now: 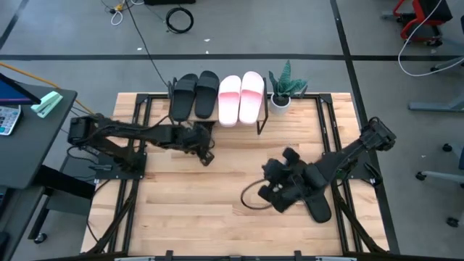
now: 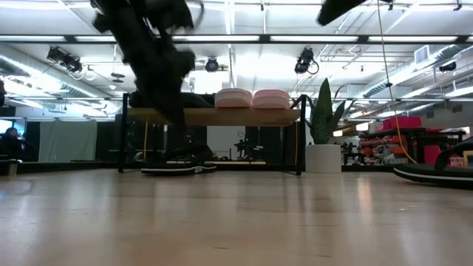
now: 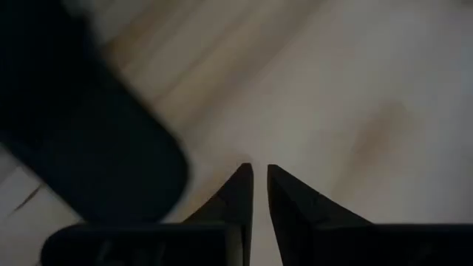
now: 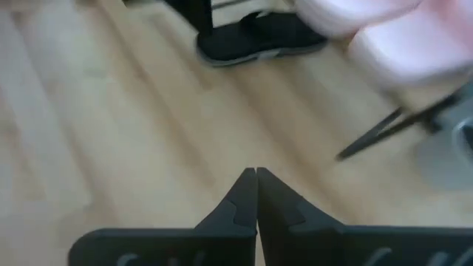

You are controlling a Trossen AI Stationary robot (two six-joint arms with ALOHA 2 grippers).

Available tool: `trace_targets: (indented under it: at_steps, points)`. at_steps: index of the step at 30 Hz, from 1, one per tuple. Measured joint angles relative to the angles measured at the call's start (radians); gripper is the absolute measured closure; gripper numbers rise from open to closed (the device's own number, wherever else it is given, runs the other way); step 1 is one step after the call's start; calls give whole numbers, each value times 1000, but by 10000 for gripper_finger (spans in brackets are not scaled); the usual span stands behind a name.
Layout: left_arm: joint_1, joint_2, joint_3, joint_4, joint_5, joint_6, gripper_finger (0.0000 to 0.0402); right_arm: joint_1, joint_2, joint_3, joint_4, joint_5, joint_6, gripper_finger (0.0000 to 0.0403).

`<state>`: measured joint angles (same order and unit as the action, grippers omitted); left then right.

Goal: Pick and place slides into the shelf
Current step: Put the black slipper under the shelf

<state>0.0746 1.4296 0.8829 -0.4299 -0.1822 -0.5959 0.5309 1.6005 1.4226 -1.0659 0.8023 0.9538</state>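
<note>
The shelf (image 2: 214, 116) stands at the table's far middle. On its top board lie two black slides (image 1: 194, 94) and two pale pink slides (image 1: 241, 96). A flat black slide (image 2: 174, 168) lies on the table under the shelf and also shows in the left wrist view (image 3: 96, 148). Another flat black slide (image 1: 319, 209) lies on the table at the near right. My left gripper (image 3: 260, 174) hovers just in front of the shelf (image 1: 209, 156), slightly open and holding nothing. My right gripper (image 4: 256, 171) is shut and empty above the table's middle right (image 1: 267, 192).
A potted plant (image 1: 281, 90) stands at the shelf's right end. The shelf's thin black legs (image 4: 384, 129) reach down to the table. Bare wooden tabletop (image 1: 188, 210) lies at the near left. A dark side table (image 1: 29, 138) stands off the left edge.
</note>
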Motion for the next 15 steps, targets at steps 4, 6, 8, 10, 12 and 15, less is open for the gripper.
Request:
trace_targets:
  at_steps: [4, 6, 8, 10, 12, 15]
  points:
    - [-86, -91, 0, 36, 2, 61, 357, 83, 0, -75, -6, -88, 235, 400]
    - [-118, -130, 2, 84, 2, 114, 360, 118, 0, -125, -6, -162, 384, 400]
    - [-142, -169, 2, 103, 3, 166, 363, 156, 0, -176, -10, -227, 524, 400]
    - [-152, -194, 3, 139, 3, 213, 365, 196, 1, -212, -21, -285, 608, 398]
    - [-152, -215, 1, 144, 3, 222, 364, 232, 0, -237, -41, -332, 654, 397]
    - [-146, -230, 2, 145, -1, 231, 361, 281, -2, -253, -119, -362, 767, 398]
